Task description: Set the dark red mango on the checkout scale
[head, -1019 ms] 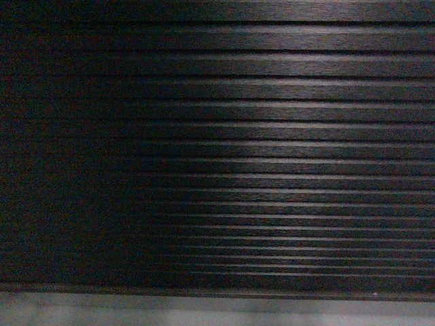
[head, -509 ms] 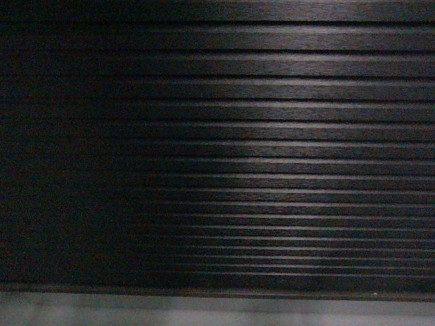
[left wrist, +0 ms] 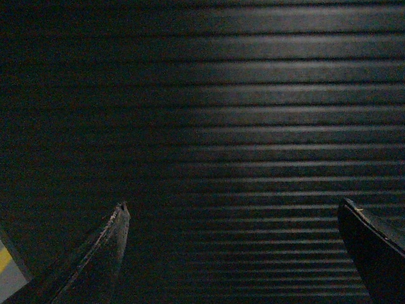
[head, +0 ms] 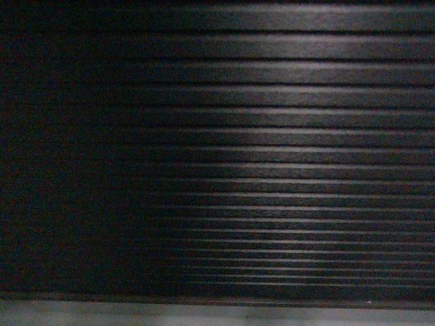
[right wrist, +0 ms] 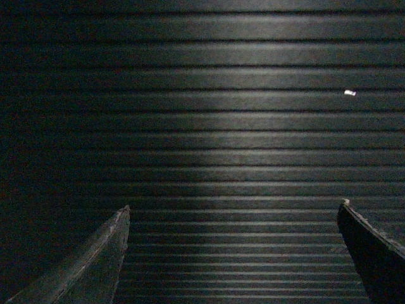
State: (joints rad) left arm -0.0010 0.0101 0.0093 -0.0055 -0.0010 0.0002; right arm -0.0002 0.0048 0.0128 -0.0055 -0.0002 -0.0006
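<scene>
The dark red mango shows in none of the three views, and neither does the scale; where they sit cannot be told from here. What fills every view is the checkout (head: 285, 136), or rather its front: a dark black face of horizontal ribbed slats running from side to side, seen close up; the top of this worktop is out of view. In the head view the right part of the slats catches a soft light while the left part falls into deep shadow; along the bottom edge of that view a pale grey strip of floor (head: 204, 316) runs below the lowest slat.

In the left wrist view the left tool (left wrist: 234, 209) points at the slatted front, its two dark fingers spread wide apart with nothing between them; one finger rises from the lower left, the other from the lower right; behind the gap the ribs are dimly lit. At the bottom left corner of that view a small patch of grey floor with a yellow stripe (left wrist: 5, 258) shows.

In the right wrist view the right tool (right wrist: 234, 206) faces the same kind of ribbed surface; its fingers likewise stand well apart and hold nothing; a tiny bright white speck (right wrist: 350, 93) sits on one slat toward the upper right, too small to identify.
</scene>
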